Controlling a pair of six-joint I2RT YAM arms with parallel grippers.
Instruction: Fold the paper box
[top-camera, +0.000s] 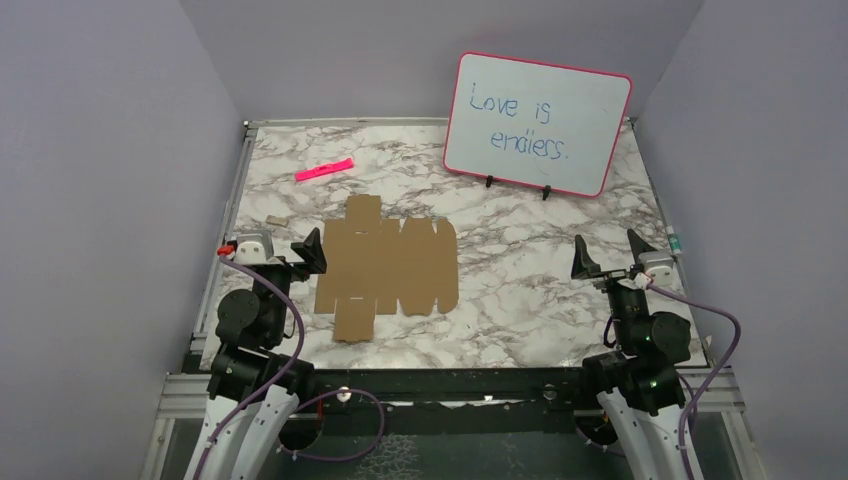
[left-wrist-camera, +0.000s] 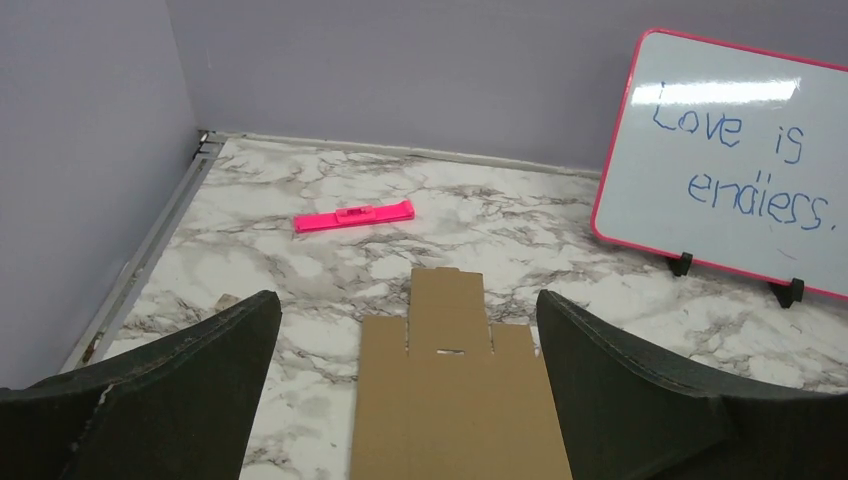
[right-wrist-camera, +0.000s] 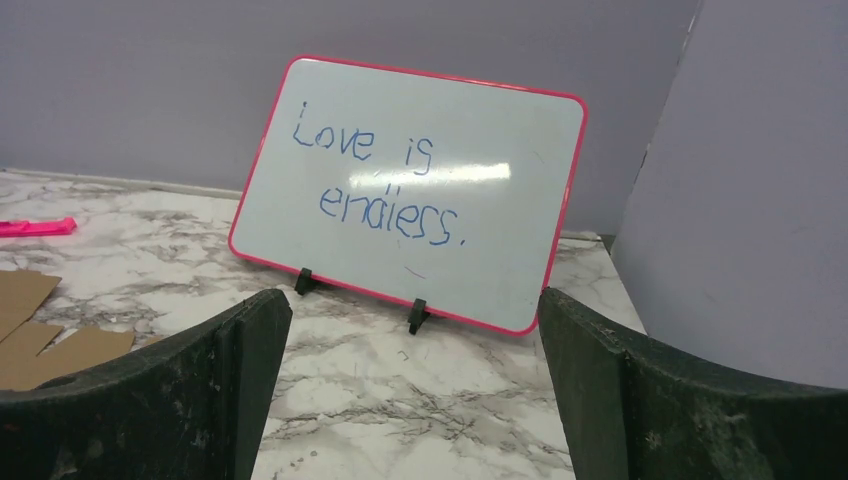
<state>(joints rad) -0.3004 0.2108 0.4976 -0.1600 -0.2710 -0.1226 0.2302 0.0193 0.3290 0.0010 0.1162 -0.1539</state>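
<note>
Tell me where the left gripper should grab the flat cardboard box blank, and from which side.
Probably the narrow flap jutting from the near-left corner of the paper box, approached low from the near side with the open left gripper. The sheet lies flat on the marble table, so a protruding flap offers a free edge for a finger to slip under.

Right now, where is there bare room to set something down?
The widest bare marble lies between the paper box and the right claw, in front of the whiteboard. A smaller strip runs between the pink marker and the whiteboard. The left side is crowded by box and marker.
</note>
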